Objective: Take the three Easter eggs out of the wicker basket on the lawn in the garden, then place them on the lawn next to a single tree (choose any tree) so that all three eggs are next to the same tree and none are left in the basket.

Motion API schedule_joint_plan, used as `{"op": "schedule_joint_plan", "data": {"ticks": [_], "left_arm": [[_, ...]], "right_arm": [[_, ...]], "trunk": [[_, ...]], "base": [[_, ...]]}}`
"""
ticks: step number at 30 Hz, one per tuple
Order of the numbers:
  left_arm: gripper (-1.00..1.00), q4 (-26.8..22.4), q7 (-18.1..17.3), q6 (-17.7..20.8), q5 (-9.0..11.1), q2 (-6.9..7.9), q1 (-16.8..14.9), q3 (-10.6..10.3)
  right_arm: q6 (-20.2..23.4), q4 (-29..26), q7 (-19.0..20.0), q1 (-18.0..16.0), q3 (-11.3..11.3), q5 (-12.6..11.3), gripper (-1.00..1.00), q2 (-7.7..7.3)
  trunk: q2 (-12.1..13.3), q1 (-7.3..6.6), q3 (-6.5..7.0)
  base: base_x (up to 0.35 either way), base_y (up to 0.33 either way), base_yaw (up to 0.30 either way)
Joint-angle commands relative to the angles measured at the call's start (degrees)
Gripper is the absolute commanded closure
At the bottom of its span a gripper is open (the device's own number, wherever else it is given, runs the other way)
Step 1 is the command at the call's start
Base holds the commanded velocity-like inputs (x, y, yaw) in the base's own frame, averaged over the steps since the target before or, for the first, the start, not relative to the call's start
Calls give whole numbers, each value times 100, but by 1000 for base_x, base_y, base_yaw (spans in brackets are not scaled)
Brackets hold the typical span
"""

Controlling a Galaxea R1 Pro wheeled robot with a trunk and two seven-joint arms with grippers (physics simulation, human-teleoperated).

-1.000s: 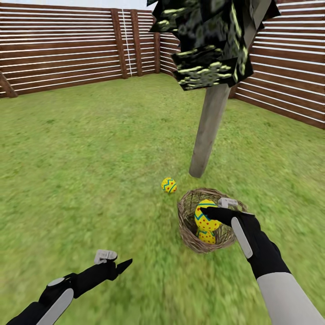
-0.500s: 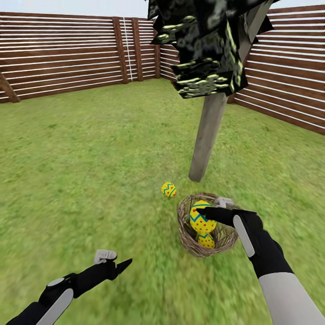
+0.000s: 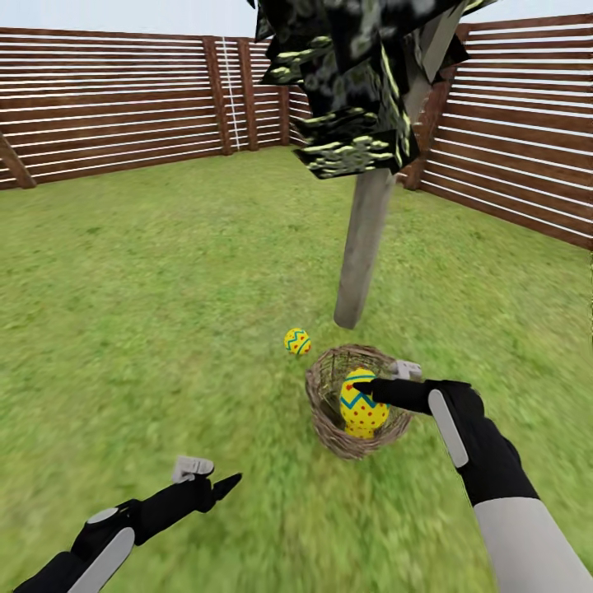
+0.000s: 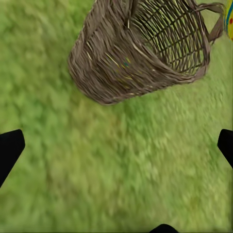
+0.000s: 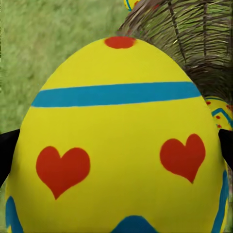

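Pinching an Easter egg (image 3: 361, 402) across its middle, the right claw (image 3: 372, 387) hangs above the wicker basket (image 3: 329, 424). Smooth, rounded, probably light, it could slip; another egg (image 5: 218, 112) lies below. Left claw (image 3: 216, 478) gapes empty.

The head view looks forward and down over the lawn (image 3: 148, 313) toward the tree (image 3: 362, 239) and fence (image 3: 115, 99), from well back. The left wrist view looks close onto grass and the basket (image 4: 141, 53). The right wrist view sits very near an egg (image 5: 121, 141). All three share the basket (image 3: 329, 412).
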Motion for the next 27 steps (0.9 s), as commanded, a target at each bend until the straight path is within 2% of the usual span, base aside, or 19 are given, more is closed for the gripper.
{"op": "schedule_joint_plan", "data": {"ticks": [1, 3, 5, 9, 12, 27], "left_arm": [[-100, -5, 5, 39, 60, 7, -5, -5], [-100, -4, 6, 46, 60, 2, -5, -5], [-100, -5, 5, 42, 60, 5, -5, -4], [-100, 0, 5, -5, 62, 8, -5, 3], [-100, 4, -11, -231, 68, 8, -5, -18], [-100, 4, -4, -242, 69, 8, -5, -22]], "right_arm": [[63, -73, 46, -2, -2, -24, 100, -1], [110, -161, 35, -2, 5, -311, 100, -7], [161, -177, 32, -2, 7, -418, 100, -9], [176, -188, 31, -2, 7, -452, 100, -9], [185, -187, 31, -2, 7, -447, 100, -8], [176, -182, 31, -2, 16, -445, 100, 0]], "trunk": [[-2, -1, -4], [-2, -1, -4], [-2, -1, -4], [-2, -1, -4], [-2, -1, -4], [-2, -1, -4]], "base": [[4, -309, 0], [56, -309, 0], [3, -303, 0], [-77, -119, 0], [-5, -103, 0], [-39, -310, 0]]}}
